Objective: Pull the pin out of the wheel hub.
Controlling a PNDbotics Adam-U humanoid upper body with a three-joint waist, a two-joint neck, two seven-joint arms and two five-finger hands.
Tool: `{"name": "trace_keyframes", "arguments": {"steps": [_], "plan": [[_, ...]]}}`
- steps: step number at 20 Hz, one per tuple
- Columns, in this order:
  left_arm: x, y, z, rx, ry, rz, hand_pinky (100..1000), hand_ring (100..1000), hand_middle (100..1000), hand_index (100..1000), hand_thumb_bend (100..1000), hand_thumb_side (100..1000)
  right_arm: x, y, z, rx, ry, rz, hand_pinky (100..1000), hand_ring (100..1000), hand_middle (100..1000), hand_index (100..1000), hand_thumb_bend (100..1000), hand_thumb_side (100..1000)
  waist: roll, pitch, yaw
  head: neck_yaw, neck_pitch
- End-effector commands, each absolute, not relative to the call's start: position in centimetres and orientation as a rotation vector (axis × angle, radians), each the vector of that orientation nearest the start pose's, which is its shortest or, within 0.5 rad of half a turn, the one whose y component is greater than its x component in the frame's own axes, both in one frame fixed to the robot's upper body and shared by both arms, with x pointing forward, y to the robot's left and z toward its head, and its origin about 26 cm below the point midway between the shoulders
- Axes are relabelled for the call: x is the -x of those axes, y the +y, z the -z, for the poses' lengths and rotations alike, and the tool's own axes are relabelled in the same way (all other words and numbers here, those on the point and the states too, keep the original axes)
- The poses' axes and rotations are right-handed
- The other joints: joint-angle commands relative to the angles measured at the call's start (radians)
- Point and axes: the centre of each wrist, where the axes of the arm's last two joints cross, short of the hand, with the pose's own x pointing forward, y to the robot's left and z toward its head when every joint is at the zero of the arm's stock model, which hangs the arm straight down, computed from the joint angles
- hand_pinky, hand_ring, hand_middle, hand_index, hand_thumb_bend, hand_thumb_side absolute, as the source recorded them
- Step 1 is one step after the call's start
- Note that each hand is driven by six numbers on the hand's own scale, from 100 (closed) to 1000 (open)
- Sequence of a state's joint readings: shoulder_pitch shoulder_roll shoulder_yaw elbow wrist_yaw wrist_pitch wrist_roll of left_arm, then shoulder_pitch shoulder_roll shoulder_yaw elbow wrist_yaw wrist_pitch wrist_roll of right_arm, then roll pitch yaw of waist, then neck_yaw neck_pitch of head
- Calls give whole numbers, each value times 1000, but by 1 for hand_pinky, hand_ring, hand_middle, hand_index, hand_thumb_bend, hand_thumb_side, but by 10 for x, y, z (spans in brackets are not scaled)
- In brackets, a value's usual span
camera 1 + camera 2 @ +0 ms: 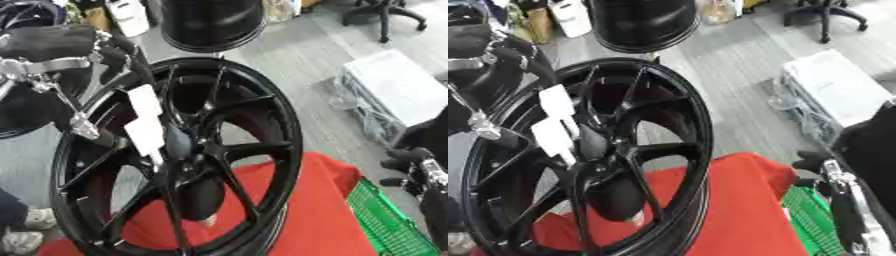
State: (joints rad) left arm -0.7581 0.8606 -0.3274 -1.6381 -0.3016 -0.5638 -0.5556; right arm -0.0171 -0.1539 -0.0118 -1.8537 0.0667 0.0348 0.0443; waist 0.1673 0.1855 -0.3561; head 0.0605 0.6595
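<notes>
A red cloth (319, 210) is spread over the work surface, and a green slatted basket (389, 222) is seen at its right edge. Beyond, a grey plank floor (297, 60) is shown, with a white box (398, 90) at the right, an office chair (385, 12) at the far right and a second dark round object (210, 22) standing behind.

The black wheel (175, 160) lies face up over the red cloth, its open face turned upward, so that its axle line runs roughly upright. At the wheel hub (179, 145) a white, flat, elongated piece (144, 122) is seen, its long axis running from the upper left down to the hub; whether this is the pin cannot be told.

The left hand (83, 47) is held at the upper left, above and left of the hub, near the rim; its fingers appear curled, but whether anything is pinched cannot be told. The right hand (837, 172) is seen at the right edge, well apart from the wheel, over the basket; how its fingers stand cannot be told.
</notes>
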Motion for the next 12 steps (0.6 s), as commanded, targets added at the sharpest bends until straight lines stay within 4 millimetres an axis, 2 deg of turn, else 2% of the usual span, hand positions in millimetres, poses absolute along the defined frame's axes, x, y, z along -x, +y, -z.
{"name": "trace_keyframes", "arguments": {"steps": [1,2,3,12], "plan": [[-369,283,-298,461,1498,-2660,503,255,656,777,752,173,-275,-270,-80,149,-1843,-241,626,793,599,750,100,980,-6,-23,0,4,-14],[-370,282,-296,459,1483,-2671,501,250,649,772,802,175,-275,-270,-81,148,-1843,-242,626,793,599,750,100,981,-6,-23,-1,4,-14],[-371,280,-292,456,1467,-2682,499,248,646,769,745,182,-275,-270,-81,148,-1843,-242,626,793,598,750,100,983,-5,-23,-1,4,-14],[-377,273,-275,439,1396,-2737,463,210,613,740,713,193,-276,-270,-81,146,-1844,-241,626,792,598,750,100,987,-4,-21,-4,2,-15]]}}
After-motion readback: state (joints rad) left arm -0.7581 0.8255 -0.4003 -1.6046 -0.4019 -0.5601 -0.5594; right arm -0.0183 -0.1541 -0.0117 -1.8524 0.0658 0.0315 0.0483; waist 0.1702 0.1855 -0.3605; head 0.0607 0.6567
